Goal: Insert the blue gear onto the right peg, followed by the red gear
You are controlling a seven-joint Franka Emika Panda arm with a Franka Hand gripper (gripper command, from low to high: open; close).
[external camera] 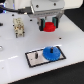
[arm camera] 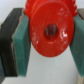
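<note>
The blue gear (external camera: pixel 51 53) lies flat on the grey plate with a black rim (external camera: pixel 33 59), at the plate's end toward the exterior view's right. The right peg sticks up through its centre hole. A thin dark pin (external camera: pixel 39 54) stands on the plate beside the blue gear. My gripper (external camera: pixel 49 25) hangs above and behind the plate, shut on the red gear (external camera: pixel 49 26). In the wrist view the red gear (arm camera: pixel 50 30) sits clamped between the two teal pads (arm camera: pixel 21 42), its hub hole facing the camera.
A small beige block-like fixture (external camera: pixel 19 27) stands at the exterior view's left on the white table (external camera: pixel 70 40). A dark-blue piece (external camera: pixel 3 10) shows at the far left edge.
</note>
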